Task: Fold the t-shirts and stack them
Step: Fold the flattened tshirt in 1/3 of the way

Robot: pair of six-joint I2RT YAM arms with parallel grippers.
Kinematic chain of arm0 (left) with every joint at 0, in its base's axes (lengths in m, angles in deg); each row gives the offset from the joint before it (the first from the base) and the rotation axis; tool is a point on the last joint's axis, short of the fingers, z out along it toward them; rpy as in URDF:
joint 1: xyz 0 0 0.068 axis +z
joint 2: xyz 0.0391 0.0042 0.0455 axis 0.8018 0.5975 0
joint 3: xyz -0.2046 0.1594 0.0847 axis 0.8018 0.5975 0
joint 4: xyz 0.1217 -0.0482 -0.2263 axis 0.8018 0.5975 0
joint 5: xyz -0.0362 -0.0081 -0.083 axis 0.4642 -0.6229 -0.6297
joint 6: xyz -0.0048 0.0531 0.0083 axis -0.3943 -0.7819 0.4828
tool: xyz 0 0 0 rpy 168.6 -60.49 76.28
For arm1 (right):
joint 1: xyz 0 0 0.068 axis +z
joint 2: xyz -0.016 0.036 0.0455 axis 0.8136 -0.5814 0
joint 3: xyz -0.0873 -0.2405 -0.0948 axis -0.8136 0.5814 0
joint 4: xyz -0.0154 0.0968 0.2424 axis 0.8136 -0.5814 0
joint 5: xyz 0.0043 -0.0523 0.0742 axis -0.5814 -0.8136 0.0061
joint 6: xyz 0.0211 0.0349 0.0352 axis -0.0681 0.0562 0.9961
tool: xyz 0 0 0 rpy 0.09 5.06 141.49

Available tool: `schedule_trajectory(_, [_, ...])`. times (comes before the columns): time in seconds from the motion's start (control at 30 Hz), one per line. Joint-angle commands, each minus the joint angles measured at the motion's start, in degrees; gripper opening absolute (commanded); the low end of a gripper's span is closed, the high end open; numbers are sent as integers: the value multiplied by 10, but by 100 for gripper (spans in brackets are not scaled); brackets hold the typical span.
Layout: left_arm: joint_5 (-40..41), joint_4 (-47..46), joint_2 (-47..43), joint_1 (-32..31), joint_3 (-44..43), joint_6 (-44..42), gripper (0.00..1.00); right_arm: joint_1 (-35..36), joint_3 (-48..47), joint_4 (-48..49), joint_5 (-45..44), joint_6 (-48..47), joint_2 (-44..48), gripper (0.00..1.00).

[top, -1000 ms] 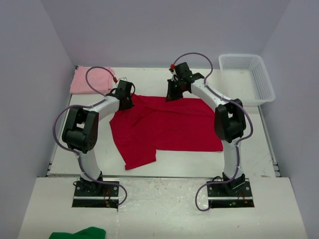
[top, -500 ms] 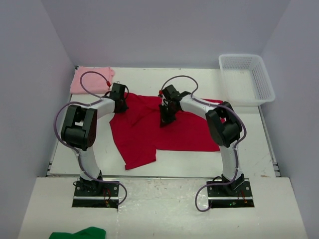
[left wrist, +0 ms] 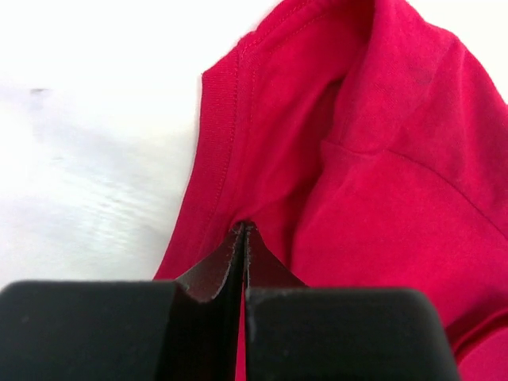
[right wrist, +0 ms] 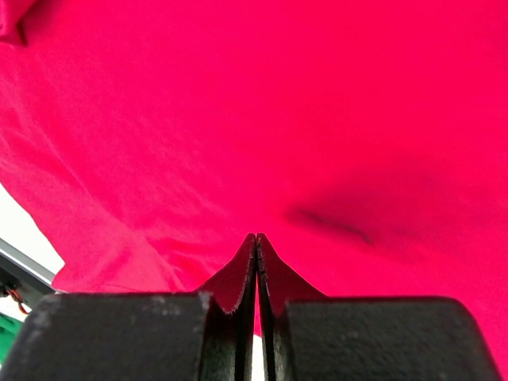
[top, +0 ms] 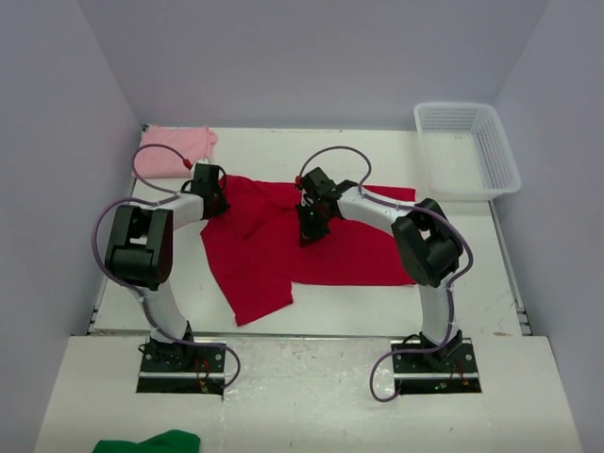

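Bright, even light; soft shadows.

Open table [top: 491, 274] separates the red t-shirt [top: 340, 250] from the basket [top: 500, 151].

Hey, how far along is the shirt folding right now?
Done: the pink t-shirt lies folded at the far left corner of the table. In hand: only the left gripper is shut on the red t-shirt, which is partly bunched and not yet a neat rectangle. Left: finishing that fold and stacking the two shirts, which lie apart.
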Motion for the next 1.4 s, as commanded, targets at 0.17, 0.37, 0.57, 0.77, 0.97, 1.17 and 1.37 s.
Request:
schedule_trajectory(0.17, [29,48,-16,39,41,-6,0,17,-12,-8,-42,8,48,0])
schedule_trajectory(0.37, [70,53,-47,41,51,3,0,16,38,-15,-141,19,91,0])
schedule_trajectory(0.57, [101,61,-108,40,58,15,0,-30,114,-22,-228,54,164,0])
schedule_trajectory(0.77, [99,71,-149,20,43,16,0,-64,220,17,-223,79,275,19])
schedule_trajectory(0.97, [105,110,-161,-60,-25,3,0,-108,338,51,-221,137,394,49])
schedule_trajectory(1.17, [-3,110,-103,-92,-72,-31,0,-123,361,57,-221,136,381,37])
schedule_trajectory(1.37, [11,117,-59,-90,-94,-45,0,-122,359,86,-164,119,372,0])
